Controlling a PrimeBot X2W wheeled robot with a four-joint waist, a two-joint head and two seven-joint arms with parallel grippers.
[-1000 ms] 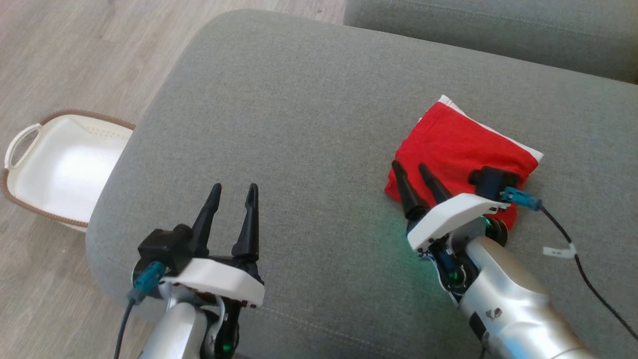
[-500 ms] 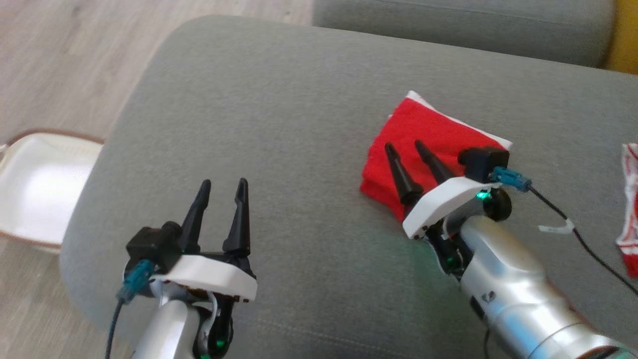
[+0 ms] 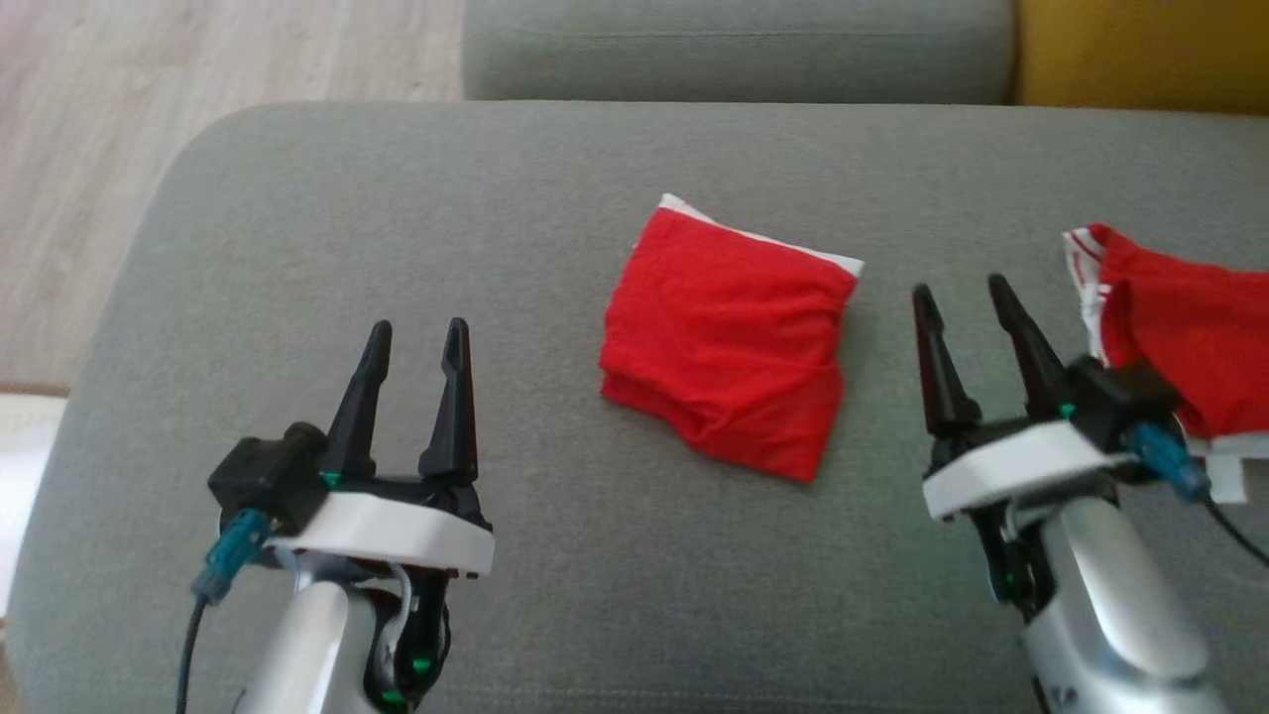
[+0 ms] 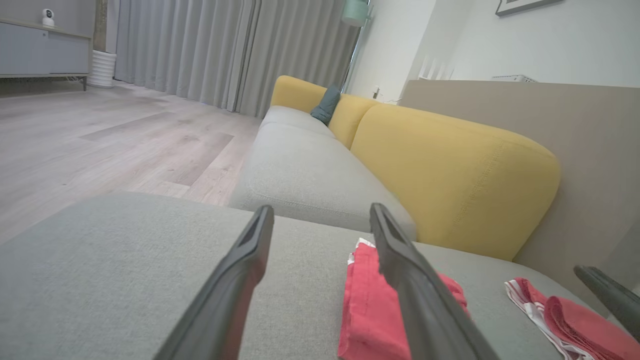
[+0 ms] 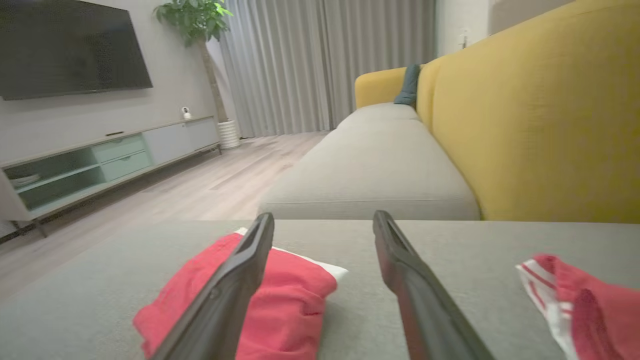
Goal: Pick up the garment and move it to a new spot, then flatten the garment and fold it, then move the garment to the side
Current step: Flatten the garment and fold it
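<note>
A folded red garment [image 3: 729, 337] with a white edge lies flat on the grey cushion [image 3: 555, 178], between my two grippers. My left gripper [image 3: 419, 327] hovers open and empty to its left. On the other side, my right gripper [image 3: 960, 288] is open and empty, clear of the fabric. Along the left fingers the folded garment [image 4: 362, 300] lies just right of the left gripper [image 4: 321, 210]. In the right wrist view it [image 5: 290, 295] sits partly behind the left finger of the right gripper [image 5: 324, 216].
A second, crumpled red garment [image 3: 1180, 327] with white stripes lies at the cushion's right edge, beside my right wrist. A yellow backrest [image 3: 1140, 50] rises behind. Wooden floor [image 3: 149, 59] lies to the left, and a white basket's edge [image 3: 20, 446] shows there.
The head camera has swung right, bringing the second garment into view. My right gripper has drawn back off the folded garment and now stands to its right. The left gripper stays open.
</note>
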